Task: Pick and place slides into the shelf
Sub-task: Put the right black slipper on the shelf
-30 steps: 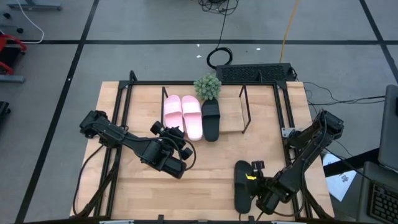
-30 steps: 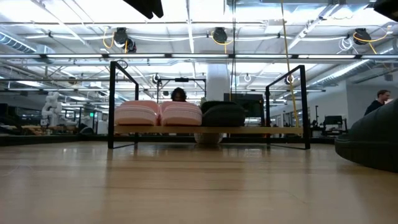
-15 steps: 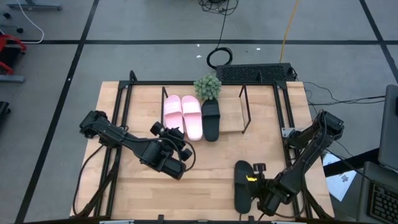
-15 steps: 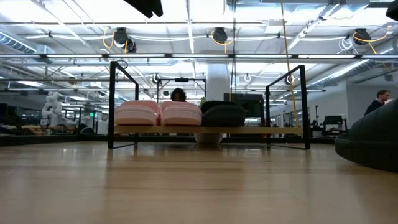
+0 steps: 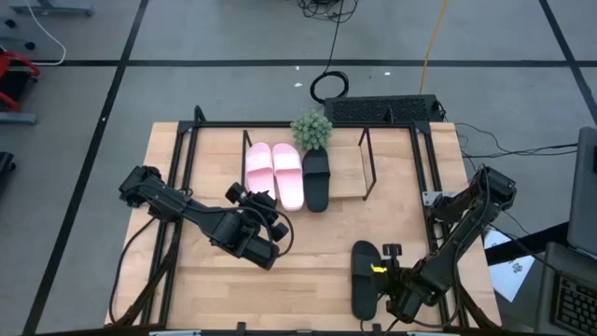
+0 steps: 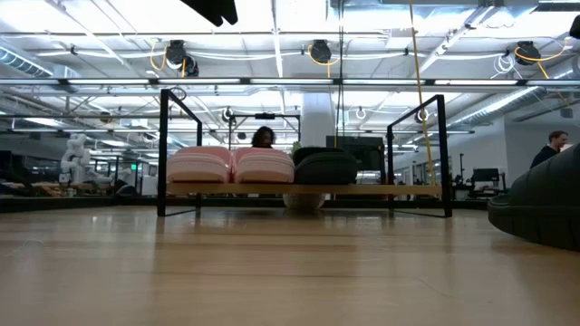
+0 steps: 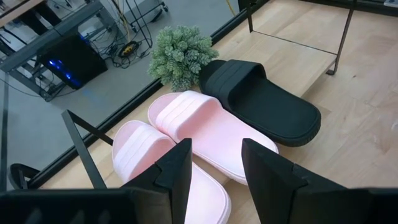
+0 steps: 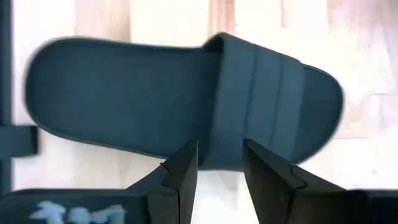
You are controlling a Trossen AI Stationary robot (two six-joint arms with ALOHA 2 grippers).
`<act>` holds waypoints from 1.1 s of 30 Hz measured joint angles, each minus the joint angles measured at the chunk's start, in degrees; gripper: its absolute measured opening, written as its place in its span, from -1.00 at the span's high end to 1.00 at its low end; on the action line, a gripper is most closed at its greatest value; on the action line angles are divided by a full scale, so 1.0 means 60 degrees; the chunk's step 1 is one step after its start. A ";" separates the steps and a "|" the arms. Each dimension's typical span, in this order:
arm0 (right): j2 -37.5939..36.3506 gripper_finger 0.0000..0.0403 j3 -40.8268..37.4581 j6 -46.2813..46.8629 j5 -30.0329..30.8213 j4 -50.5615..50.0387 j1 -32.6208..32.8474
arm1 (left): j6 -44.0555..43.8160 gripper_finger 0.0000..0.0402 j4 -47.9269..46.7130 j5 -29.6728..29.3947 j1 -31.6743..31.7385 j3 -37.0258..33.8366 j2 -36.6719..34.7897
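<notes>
Two pink slides (image 5: pixel 274 174) and one black slide (image 5: pixel 316 180) lie side by side on the shelf (image 5: pixel 347 170) at the table's far middle, soles down on its board. A second black slide (image 5: pixel 362 278) lies flat on the table near the front edge, right of centre. My right gripper (image 8: pixel 219 162) hangs open over it, pointing steeply down, fingertips above the slide's long edge beside the strap (image 8: pixel 273 106). My left gripper (image 7: pixel 214 168) waits open in the air just in front of the pink slides (image 7: pixel 186 143).
A small potted plant (image 5: pixel 312 130) stands behind the shelf, next to the black slide. The shelf's right third (image 7: pixel 311 37) is bare board between its dark end frames (image 6: pixel 442 154). Dark rails (image 5: pixel 177 215) run along the table's left and right sides.
My right gripper has rolled slightly about its own axis above the loose black slide, staying open. The slides and my left gripper have kept still.
</notes>
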 joint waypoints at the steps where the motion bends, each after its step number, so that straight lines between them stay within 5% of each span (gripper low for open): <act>1: 0.0000 0.42 0.0000 0.0066 -0.0012 0.0049 0.0000 | 0.0003 0.28 0.0000 -0.0004 0.0000 0.0000 0.0000; 33: 0.0608 0.42 0.0004 0.1181 0.0247 -0.0458 -0.0073 | 0.0000 0.28 0.0017 -0.0007 0.0000 0.0000 0.0004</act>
